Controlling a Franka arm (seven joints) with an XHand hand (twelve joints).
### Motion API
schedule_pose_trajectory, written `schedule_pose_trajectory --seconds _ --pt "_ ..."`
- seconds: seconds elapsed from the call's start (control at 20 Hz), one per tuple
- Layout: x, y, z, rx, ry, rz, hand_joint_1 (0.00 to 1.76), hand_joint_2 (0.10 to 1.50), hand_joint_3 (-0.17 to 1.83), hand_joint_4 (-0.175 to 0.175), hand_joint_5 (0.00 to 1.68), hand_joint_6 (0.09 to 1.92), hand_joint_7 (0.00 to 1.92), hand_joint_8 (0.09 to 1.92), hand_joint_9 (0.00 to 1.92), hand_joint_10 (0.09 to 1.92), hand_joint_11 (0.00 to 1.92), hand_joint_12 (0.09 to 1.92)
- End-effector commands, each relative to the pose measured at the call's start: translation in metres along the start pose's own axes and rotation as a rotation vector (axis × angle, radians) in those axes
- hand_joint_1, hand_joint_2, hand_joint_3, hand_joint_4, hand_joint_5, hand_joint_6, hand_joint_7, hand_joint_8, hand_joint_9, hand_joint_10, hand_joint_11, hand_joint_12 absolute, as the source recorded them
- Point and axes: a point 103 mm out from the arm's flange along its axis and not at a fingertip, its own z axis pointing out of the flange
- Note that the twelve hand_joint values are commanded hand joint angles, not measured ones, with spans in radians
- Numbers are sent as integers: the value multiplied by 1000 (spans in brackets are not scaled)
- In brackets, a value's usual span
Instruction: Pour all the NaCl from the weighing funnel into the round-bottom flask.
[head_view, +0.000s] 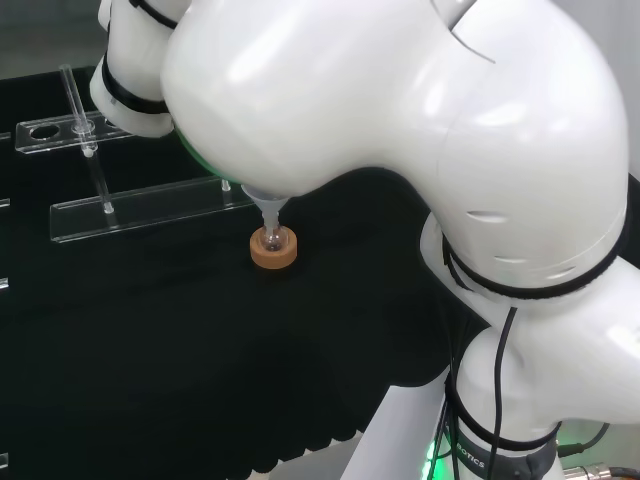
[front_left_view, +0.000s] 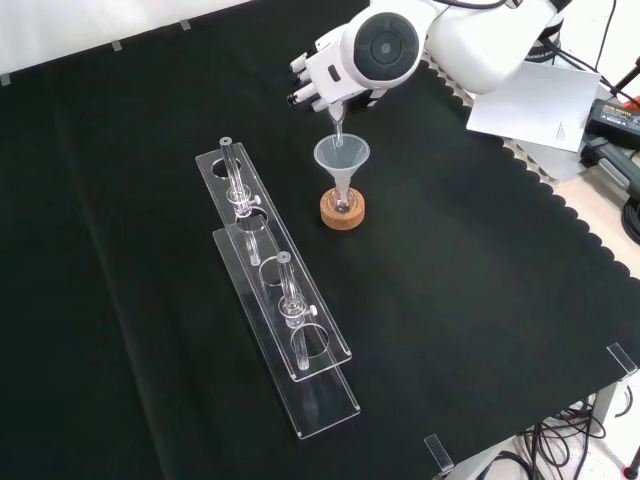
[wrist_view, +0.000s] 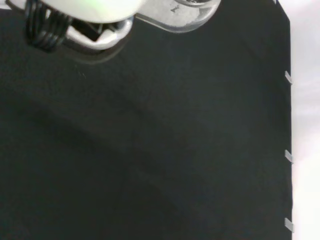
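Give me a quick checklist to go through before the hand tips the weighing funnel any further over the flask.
1. Small round-bottom flask seated upright in the cork ring stand: ok.
2. Clear cone-shaped funnel standing in the flask's neck: ok.
3. Clear weighing funnel's spout pointing down into the cone funnel's mouth: ok.
4. Black and white hand curled round the weighing funnel: cannot tell, the arm's white link hides the grip.
5. NaCl left in the weighing funnel: cannot tell.
6. Clear plastic rack apart from the flask: ok.

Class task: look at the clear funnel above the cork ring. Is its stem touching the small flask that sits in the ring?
Touching. In the front view the funnel narrows down and its stem enters the neck of the flask on the cork ring, with no gap between them.
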Motion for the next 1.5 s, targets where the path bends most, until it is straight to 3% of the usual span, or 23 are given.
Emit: schedule_pose_trajectory --seconds 0.05,0.65,1.5 --pt "-1 -1 -3 -4 -56 -1 1139 638 628 175 1361 500 601 673 1054 246 902 969" --pt "1 -6 -13 -26 -146 3 1139 637 630 175 1360 502 598 672 1052 244 902 968" --pt "10 -9 -28 -41 -330 -5 1138 636 632 175 1360 504 593 671 1050 240 903 966"
